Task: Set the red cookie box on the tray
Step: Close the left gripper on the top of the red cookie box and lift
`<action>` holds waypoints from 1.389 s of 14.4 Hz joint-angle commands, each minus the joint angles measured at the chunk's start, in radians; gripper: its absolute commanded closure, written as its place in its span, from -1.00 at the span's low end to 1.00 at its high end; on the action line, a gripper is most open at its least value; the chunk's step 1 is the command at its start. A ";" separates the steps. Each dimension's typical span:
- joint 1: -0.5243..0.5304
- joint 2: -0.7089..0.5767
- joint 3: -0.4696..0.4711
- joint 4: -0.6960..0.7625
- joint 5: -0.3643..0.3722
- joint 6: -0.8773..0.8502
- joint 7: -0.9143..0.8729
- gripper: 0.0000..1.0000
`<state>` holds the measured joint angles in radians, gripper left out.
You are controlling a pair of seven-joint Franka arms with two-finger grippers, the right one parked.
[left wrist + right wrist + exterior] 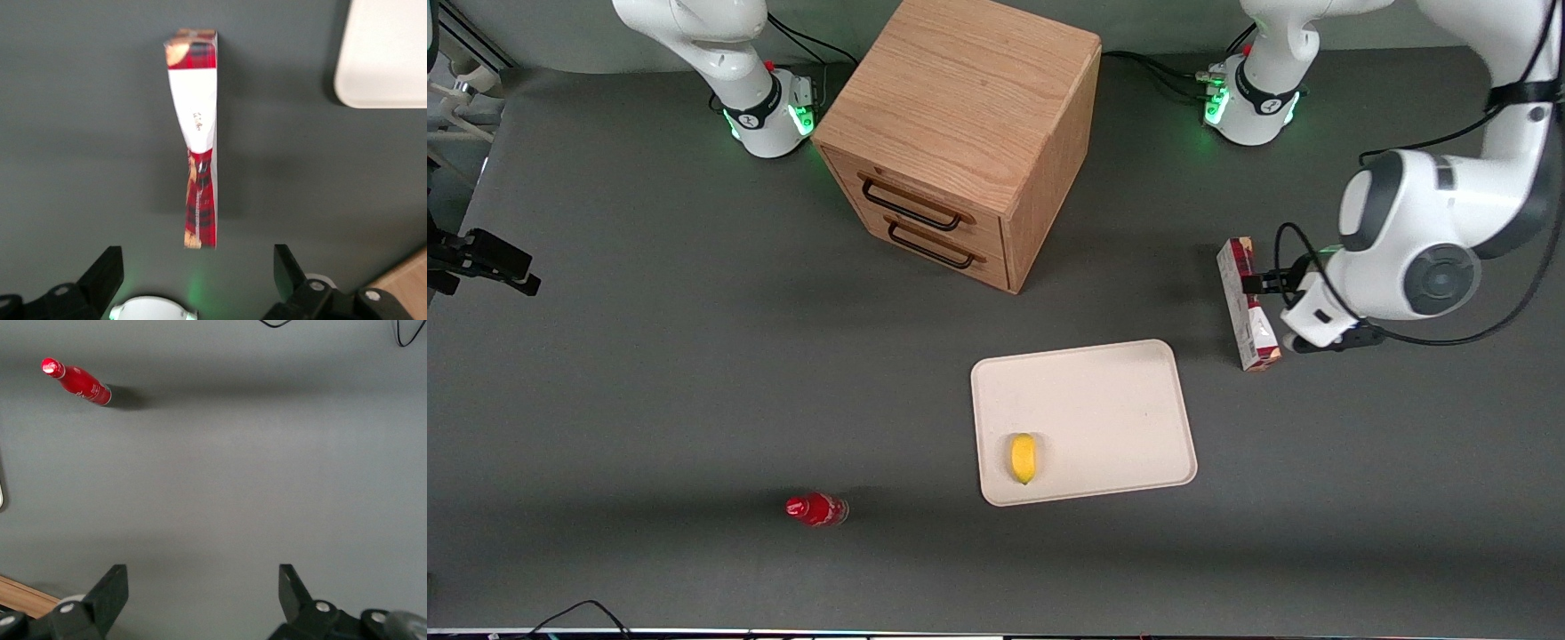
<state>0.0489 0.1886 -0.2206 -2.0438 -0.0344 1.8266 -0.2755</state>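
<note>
- I see the red cookie box standing on one long narrow edge on the dark grey table, toward the working arm's end.
- Its long axis runs roughly toward and away from the front camera, only slightly slanted; the tan end is the one nearer that camera.
- It lies just off the tray, close to the tray's corner at the working arm's end, and is not touching it.
- On the wrist view, the box shows a white panel between dark red plaid sections, and a rounded corner of the tray sits off to the side with bare table between them.
- My gripper is just past one end of the box, in line with its long axis.
- The fingers are spread wide and gripping nothing.
- The box's near end lines up with the gap between them but stops short of the tips, so I see no contact.
- The tray is cream-white with a low rim, and a small yellow banana rests on it near the edge closest to the front camera.
- A wooden two-drawer cabinet stands farther from the front camera than the tray.
- A small red bottle stands upright toward the parked arm's end of the table.
</note>
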 commanded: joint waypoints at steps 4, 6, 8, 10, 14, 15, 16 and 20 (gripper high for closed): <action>0.002 -0.026 -0.014 -0.330 0.033 0.425 -0.007 -1.00; 0.000 0.012 -0.014 -0.349 0.036 0.485 -0.008 -0.02; 0.002 0.025 -0.013 -0.349 0.036 0.491 -0.010 1.00; 0.003 0.025 -0.010 -0.346 0.033 0.490 -0.008 1.00; 0.008 0.012 -0.005 -0.313 0.033 0.455 -0.011 1.00; 0.008 0.012 -0.005 -0.284 0.033 0.412 -0.011 1.00; 0.011 0.012 -0.002 -0.245 0.031 0.358 -0.011 1.00; 0.008 0.011 0.021 0.043 0.031 0.072 -0.031 1.00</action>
<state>0.0602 0.2111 -0.2026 -2.1563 -0.0126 2.0508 -0.2760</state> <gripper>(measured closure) 0.837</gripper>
